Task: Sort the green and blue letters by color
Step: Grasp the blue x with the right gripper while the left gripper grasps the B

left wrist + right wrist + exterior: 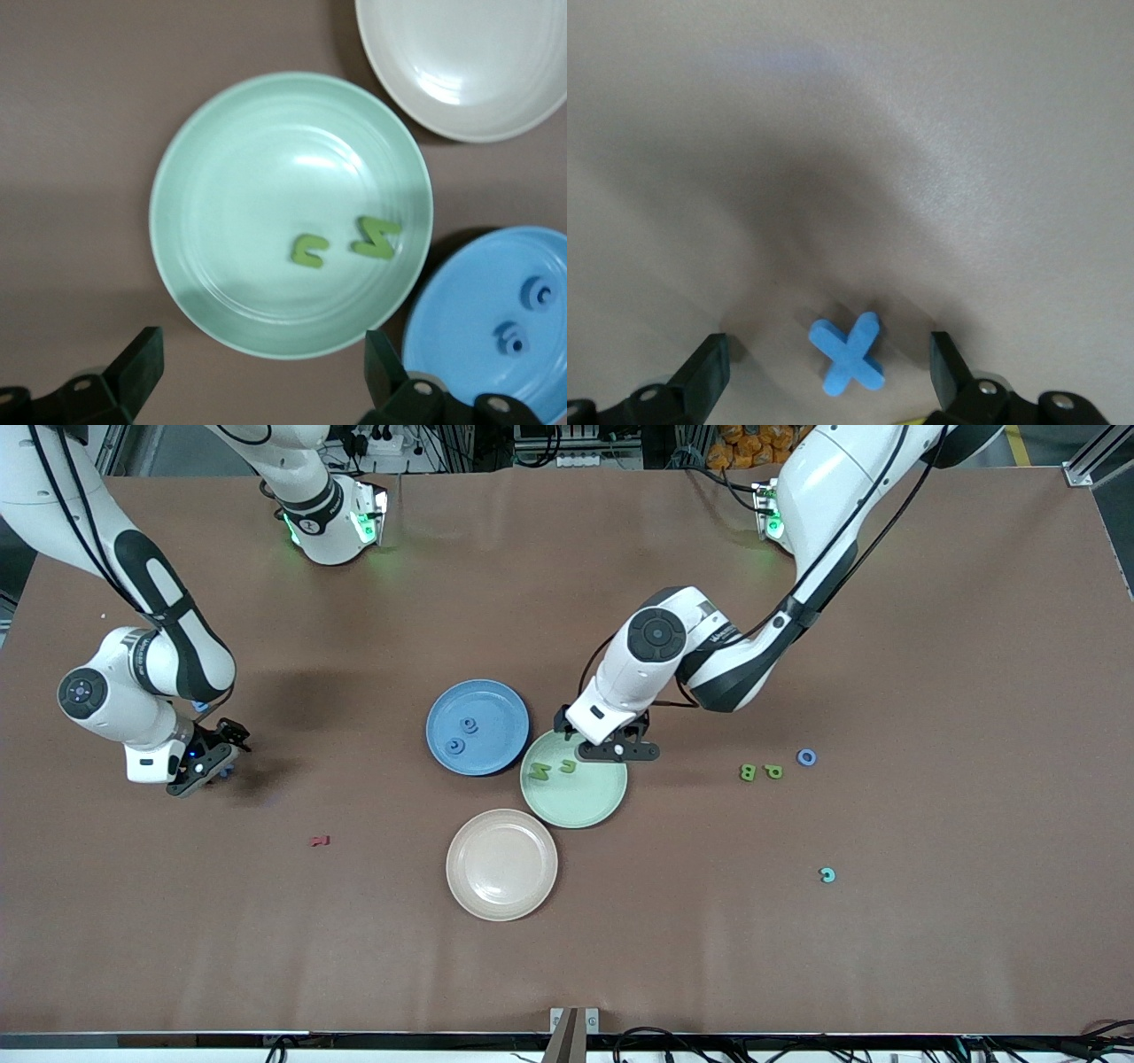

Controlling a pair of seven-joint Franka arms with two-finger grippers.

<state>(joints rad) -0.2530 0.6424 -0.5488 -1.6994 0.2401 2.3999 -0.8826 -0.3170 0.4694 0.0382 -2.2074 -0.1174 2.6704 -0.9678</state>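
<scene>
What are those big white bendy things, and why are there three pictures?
They are two robot arms sorting little letters by color. One picture looks down from a high camera; the other two come from cameras on each arm's wrist. The left end effector hangs open over the green plate, holding nothing; two green letters lie in that plate. The right end effector is open low over a blue cross on the table. The blue plate holds two blue pieces, and the beige plate has nothing in it. More letters wait toward the left arm's end of the table.
</scene>
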